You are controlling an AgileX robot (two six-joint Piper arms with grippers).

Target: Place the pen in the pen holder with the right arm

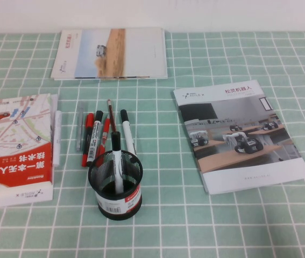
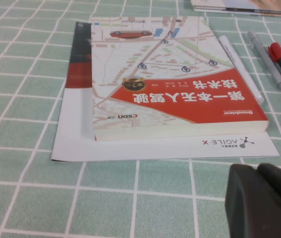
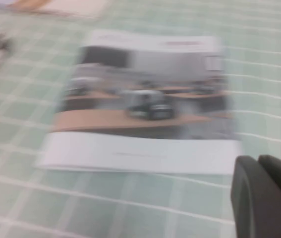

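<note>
A white-barrelled pen [image 1: 118,164] with a black cap stands upright inside the black wire-mesh pen holder [image 1: 115,201] at the front middle of the table. A second, similar white marker [image 1: 127,130] lies on the cloth just behind the holder. Neither arm shows in the high view. My left gripper [image 2: 256,169] is shut and empty, low over the cloth in front of the red and white book [image 2: 175,84]. My right gripper [image 3: 257,161] is shut and empty, near the front edge of the grey brochure [image 3: 140,99].
Red pens [image 1: 90,137], a grey pen [image 1: 79,129] and a thin brown pencil [image 1: 110,114] lie behind the holder. A white pen [image 1: 57,137] lies beside the book [image 1: 12,148]. The brochure [image 1: 241,134] lies to the right, and a booklet [image 1: 112,54] lies at the back.
</note>
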